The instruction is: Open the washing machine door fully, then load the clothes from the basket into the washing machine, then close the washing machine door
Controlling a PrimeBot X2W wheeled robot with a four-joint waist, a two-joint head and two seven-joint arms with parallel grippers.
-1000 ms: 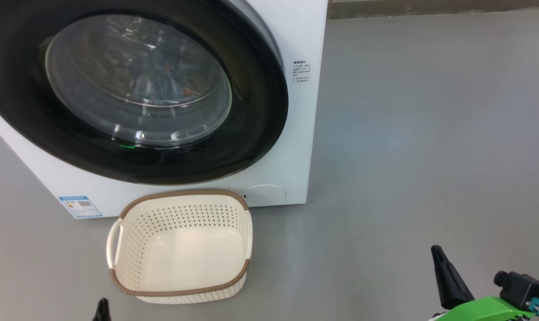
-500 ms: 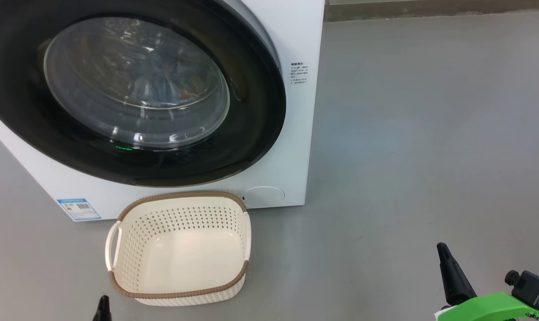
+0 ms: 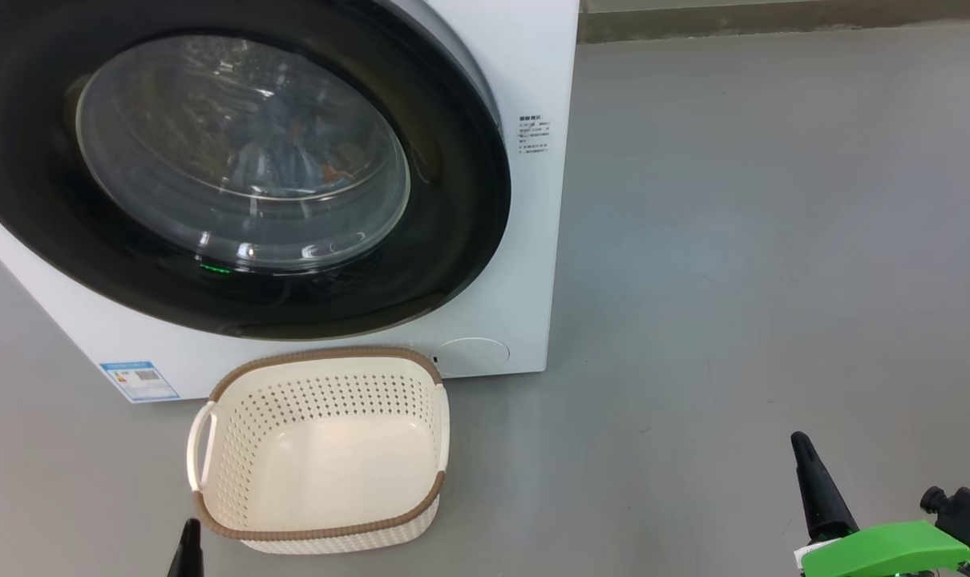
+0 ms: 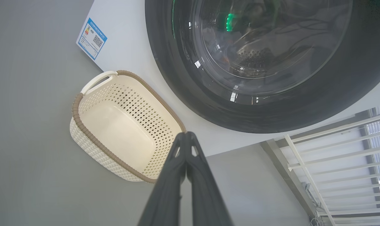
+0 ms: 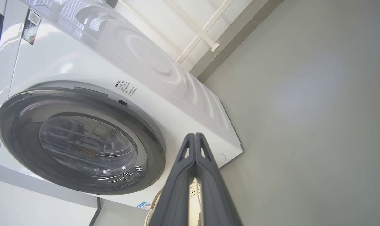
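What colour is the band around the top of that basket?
Brown, woven-looking rim on a cream-white basket; clearest in the left wrist view.

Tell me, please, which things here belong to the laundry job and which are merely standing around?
Job:
- washing machine
- washing machine door, shut
- basket, empty
- clothes, seemingly behind the glass

Bystanders:
- blue label
- round cover
- white railing

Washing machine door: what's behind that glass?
Behind the door, bluish clothes with an orange patch lie in the drum; reflections hide how many.
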